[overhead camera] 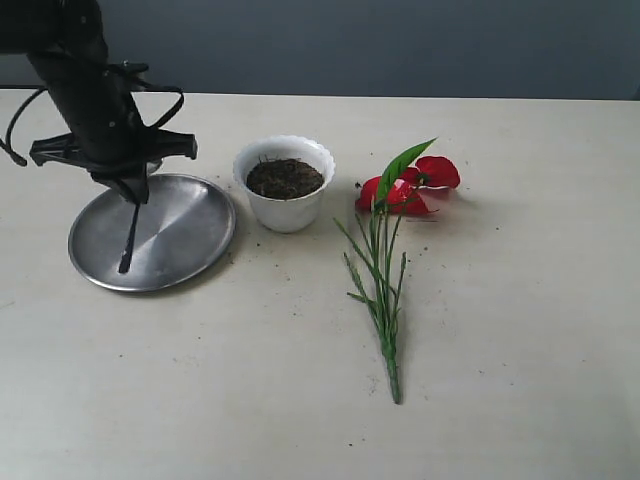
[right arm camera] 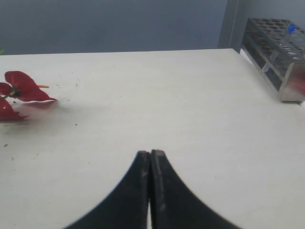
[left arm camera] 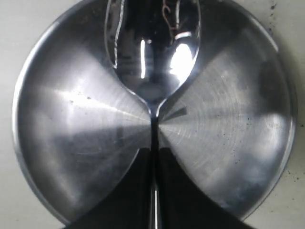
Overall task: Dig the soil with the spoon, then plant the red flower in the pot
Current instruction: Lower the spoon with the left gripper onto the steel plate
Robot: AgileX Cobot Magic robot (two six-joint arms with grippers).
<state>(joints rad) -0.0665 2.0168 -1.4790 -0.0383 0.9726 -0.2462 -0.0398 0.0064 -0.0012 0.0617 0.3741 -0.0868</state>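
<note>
My left gripper (overhead camera: 134, 198) hangs over the round steel plate (overhead camera: 190, 215) at the left, shut on the thin handle of the spoon (left arm camera: 152, 57). The spoon hangs handle-down, the handle's end close to the plate or on it. In the left wrist view my left gripper (left arm camera: 154, 151) pinches the handle just behind the bowl. The white scalloped pot (overhead camera: 286, 205), filled with dark soil (overhead camera: 284, 178), stands right of the plate. The red flower (overhead camera: 395, 190) lies flat on the table right of the pot, stems toward the front. My right gripper (right arm camera: 150, 153) is shut on nothing, far from the flower's petals (right arm camera: 24, 87).
A metal test-tube rack (right arm camera: 279, 57) stands at the table's far corner in the right wrist view. Soil crumbs speckle the table around the pot. The right arm does not show in the exterior view.
</note>
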